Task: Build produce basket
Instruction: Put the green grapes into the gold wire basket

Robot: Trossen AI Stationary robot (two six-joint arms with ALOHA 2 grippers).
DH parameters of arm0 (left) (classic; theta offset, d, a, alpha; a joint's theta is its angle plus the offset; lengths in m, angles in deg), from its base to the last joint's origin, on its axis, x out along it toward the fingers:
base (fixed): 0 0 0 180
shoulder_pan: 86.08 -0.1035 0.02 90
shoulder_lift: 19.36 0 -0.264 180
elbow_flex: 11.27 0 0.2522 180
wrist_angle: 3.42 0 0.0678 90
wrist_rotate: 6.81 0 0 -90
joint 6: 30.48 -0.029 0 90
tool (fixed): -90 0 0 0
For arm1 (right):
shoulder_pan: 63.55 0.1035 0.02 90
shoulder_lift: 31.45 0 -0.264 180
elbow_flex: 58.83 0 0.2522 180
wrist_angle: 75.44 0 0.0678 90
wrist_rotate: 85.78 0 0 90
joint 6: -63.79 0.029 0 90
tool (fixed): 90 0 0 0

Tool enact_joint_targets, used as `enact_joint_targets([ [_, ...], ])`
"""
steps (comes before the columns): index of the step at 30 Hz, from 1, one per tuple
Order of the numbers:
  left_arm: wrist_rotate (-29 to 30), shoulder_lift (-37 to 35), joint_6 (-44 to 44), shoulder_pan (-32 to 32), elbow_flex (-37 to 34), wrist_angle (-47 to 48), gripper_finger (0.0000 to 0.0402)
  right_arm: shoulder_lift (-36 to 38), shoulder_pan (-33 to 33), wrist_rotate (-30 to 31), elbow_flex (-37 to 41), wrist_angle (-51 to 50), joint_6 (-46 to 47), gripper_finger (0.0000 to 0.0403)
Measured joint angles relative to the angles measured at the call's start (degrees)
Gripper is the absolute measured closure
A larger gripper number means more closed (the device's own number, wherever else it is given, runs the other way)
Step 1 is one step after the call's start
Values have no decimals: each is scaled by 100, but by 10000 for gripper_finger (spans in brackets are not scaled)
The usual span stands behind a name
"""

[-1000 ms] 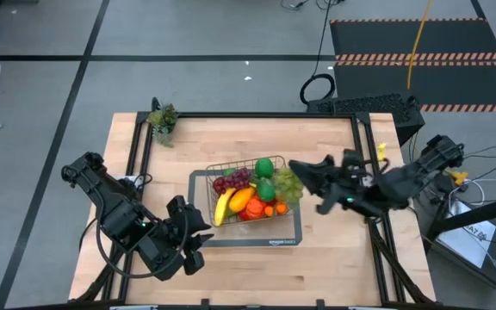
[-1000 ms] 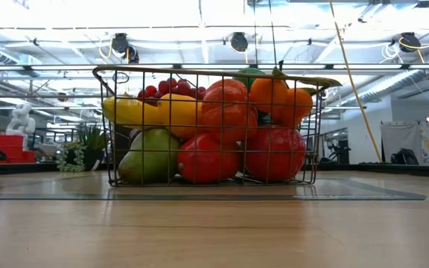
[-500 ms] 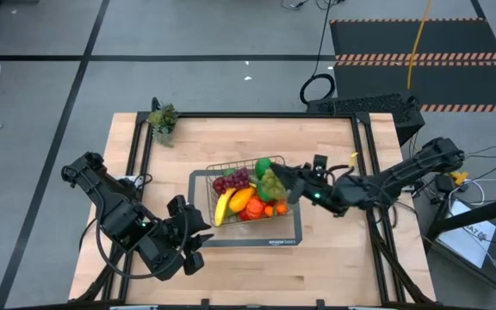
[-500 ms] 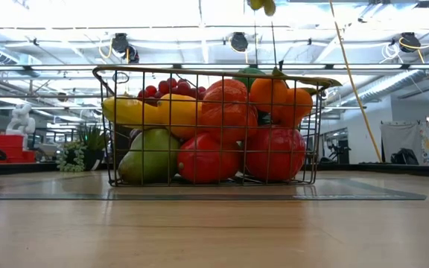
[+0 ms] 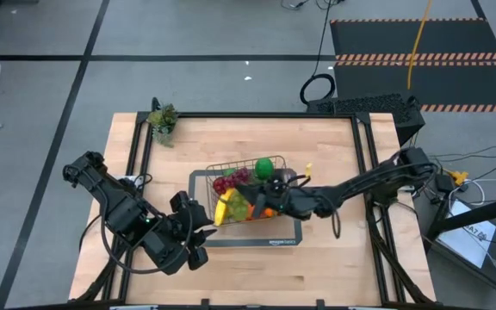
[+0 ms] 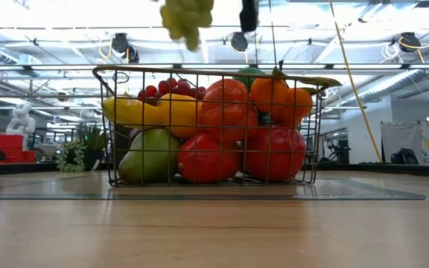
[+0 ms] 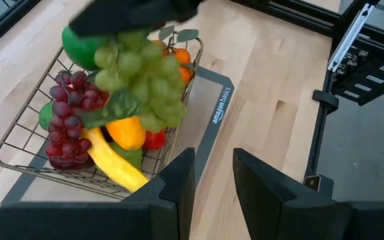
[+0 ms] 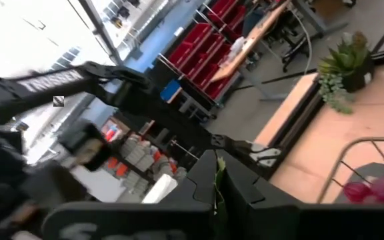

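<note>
Green grapes (image 5: 238,207) hang in a bunch from the right tool (image 5: 257,205), whose fingers are closed tight on the stem, above the near left part of the basket (image 5: 211,167). From worktop height the bunch (image 6: 187,18) dangles clear of the basket's top rim (image 6: 207,72), with the dark tool beside it at the upper edge. Silvery wire walls hold the produce: a yellow banana (image 5: 223,208), dark red grapes (image 5: 232,180), a green ball (image 5: 264,166), oranges (image 6: 278,95), red apples (image 6: 274,153) and a green pear (image 6: 149,164). The basket sits on its dark grey base (image 5: 284,240) near the middle of the wooden worktop (image 5: 231,133). The left tool (image 7: 212,175) waits at the near left of the basket, high over the worktop, its fingers parted and holding nothing. A small potted plant (image 5: 163,119) stands at the far left corner.
</note>
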Motion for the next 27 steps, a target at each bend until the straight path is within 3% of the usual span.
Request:
enact_joint_targets([
  [16, -7, 0, 101, 17, 0, 2, 300, -385, -143, -191, 0, -205, 9, 403],
  [27, -9, 0, 60, 17, 1, 24, 300, -373, -125, -164, -10, -1148, 258, 380],
])
